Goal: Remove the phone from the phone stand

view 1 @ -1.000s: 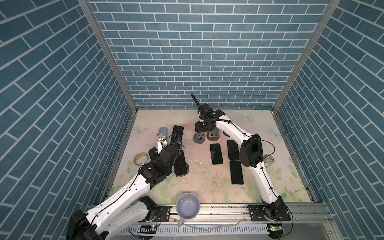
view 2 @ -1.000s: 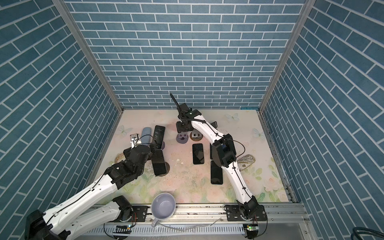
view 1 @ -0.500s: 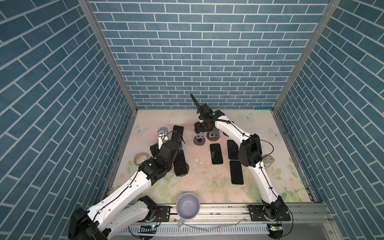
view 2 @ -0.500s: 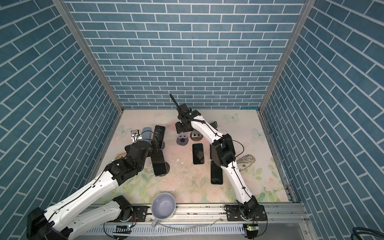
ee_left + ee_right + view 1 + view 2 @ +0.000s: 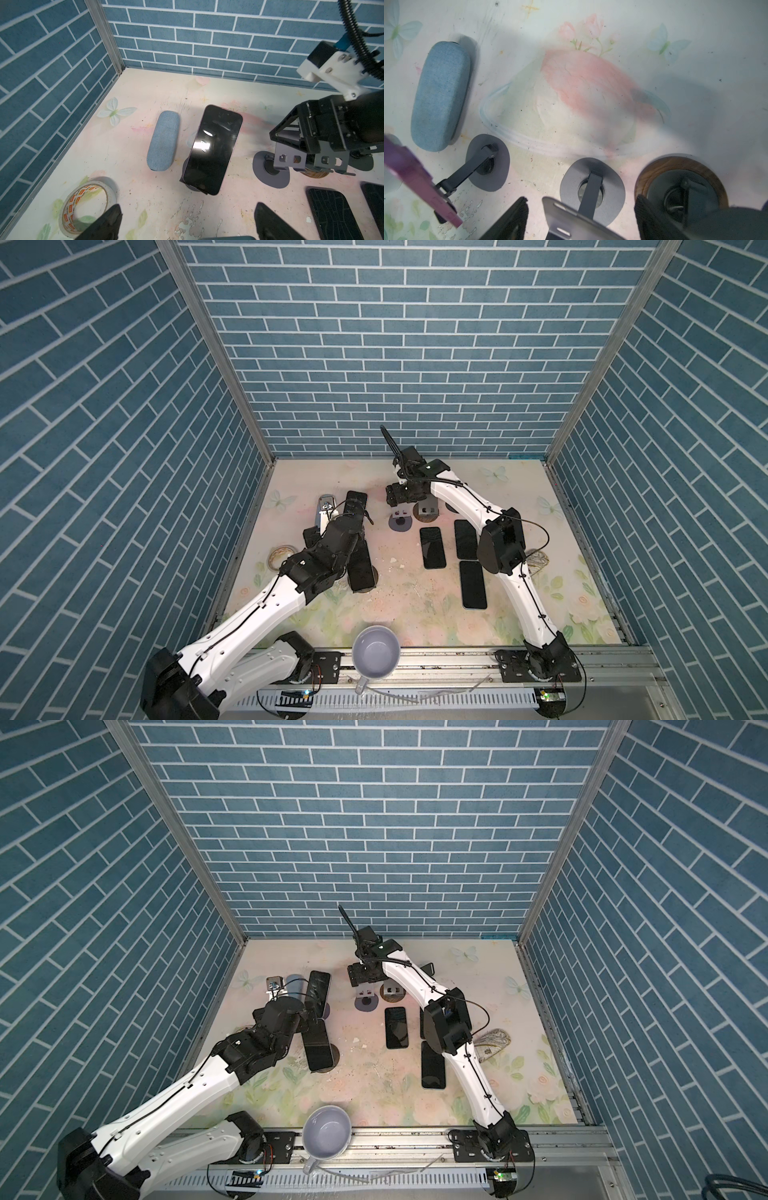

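Note:
A black phone (image 5: pixel 213 148) leans on a grey phone stand (image 5: pixel 488 164) at the back left of the table; in both top views the phone (image 5: pixel 356 506) (image 5: pixel 319 988) stands just ahead of my left arm. My left gripper (image 5: pixel 189 222) is open, a short way in front of the phone with nothing between its fingers. My right gripper (image 5: pixel 580 220) is open, its fingers on either side of the plate of an empty stand (image 5: pixel 401 519). In a top view the right gripper (image 5: pixel 401 499) hovers over that stand.
A second phone (image 5: pixel 360 568) leans on a wooden-based stand beside my left forearm. Three phones (image 5: pixel 432 547) lie flat mid-table. A blue glasses case (image 5: pixel 163 141) and a tape roll (image 5: pixel 87 205) sit near the left wall. Another empty stand (image 5: pixel 681 187) has a wooden base. A mug (image 5: pixel 376 651) sits on the front rail.
My left arm has reached a little farther back toward the phone on the stand. The right gripper has stayed over the empty stand, its jaws spreading wider.

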